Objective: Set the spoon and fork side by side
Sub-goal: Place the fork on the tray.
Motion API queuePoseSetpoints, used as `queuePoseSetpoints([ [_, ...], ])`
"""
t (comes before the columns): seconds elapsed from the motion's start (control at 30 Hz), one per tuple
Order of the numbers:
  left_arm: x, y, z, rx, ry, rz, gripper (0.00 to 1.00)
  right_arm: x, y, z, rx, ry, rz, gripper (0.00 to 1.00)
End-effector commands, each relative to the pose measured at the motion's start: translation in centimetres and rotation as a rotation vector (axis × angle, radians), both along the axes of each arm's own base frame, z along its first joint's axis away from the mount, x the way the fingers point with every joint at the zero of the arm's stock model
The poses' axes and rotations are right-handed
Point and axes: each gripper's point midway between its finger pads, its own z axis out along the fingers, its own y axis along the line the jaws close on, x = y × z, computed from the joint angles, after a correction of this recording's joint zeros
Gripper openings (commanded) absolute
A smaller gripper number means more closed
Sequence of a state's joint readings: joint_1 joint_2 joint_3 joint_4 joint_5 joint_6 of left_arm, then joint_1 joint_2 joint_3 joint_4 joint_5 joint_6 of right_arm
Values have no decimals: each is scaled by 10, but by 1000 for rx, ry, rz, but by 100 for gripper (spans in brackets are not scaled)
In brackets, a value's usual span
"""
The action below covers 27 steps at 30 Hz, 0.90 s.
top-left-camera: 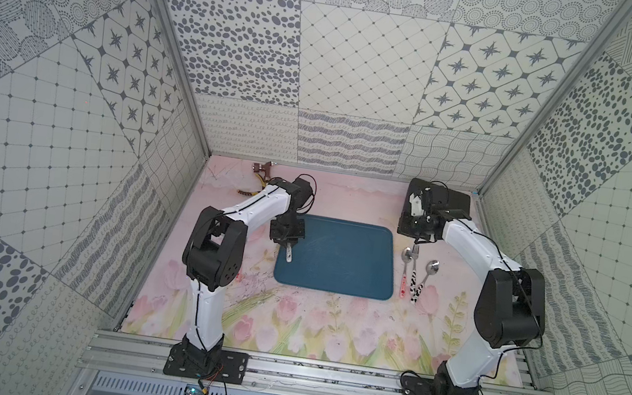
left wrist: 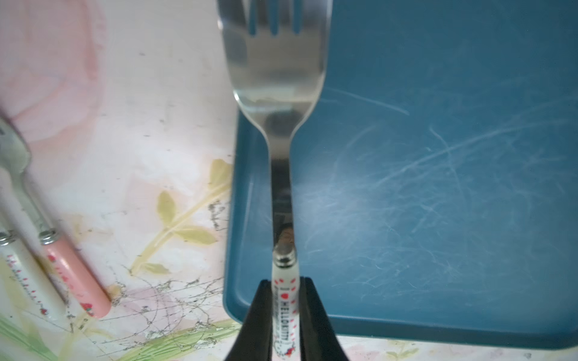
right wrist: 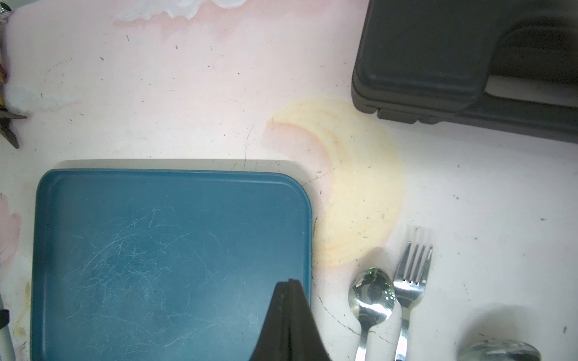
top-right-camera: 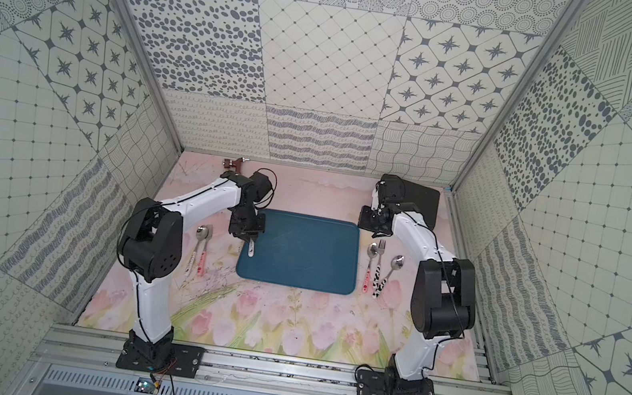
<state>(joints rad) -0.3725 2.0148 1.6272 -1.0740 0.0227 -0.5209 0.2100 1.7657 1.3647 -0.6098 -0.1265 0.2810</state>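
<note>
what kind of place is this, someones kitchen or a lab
Probably a robot lab test cell, not a kitchen: the left arm and right arm are bolted to an aluminium rail, and patterned wall panels box in a floral mat.

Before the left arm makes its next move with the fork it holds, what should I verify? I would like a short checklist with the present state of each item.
1. Left tool closed on the handle of the held fork: ok.
2. Held fork lifted free of the blue tray: cannot tell.
3. Right tool shut and holding nothing: ok.
4. Lone spoon, right of the tray, has no fork paired with it: ok.
5. Lone spoon's handle apart from the neighbouring fork: cannot tell, because they converge.
</note>
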Motion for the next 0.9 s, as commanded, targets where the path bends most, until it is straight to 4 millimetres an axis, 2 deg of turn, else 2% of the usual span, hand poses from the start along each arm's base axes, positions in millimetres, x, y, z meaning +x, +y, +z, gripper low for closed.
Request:
queuePoseSetpoints([
  [0.0, -20, -21, -4, 11, 93, -209, 0, 2, -1, 7, 1, -33, -9, 0],
  [0.2, -18, -30, -10, 35, 119, -231, 0, 1, -4, 7, 2, -32, -16, 0],
  [0.53, -32, -6, -26, 153, 162, -174, 0, 2, -6, 7, 10, -30, -21, 0],
  [0.87, -29, -2, -35, 182, 155, -163, 0, 2, -6, 5, 12, -24, -22, 0],
])
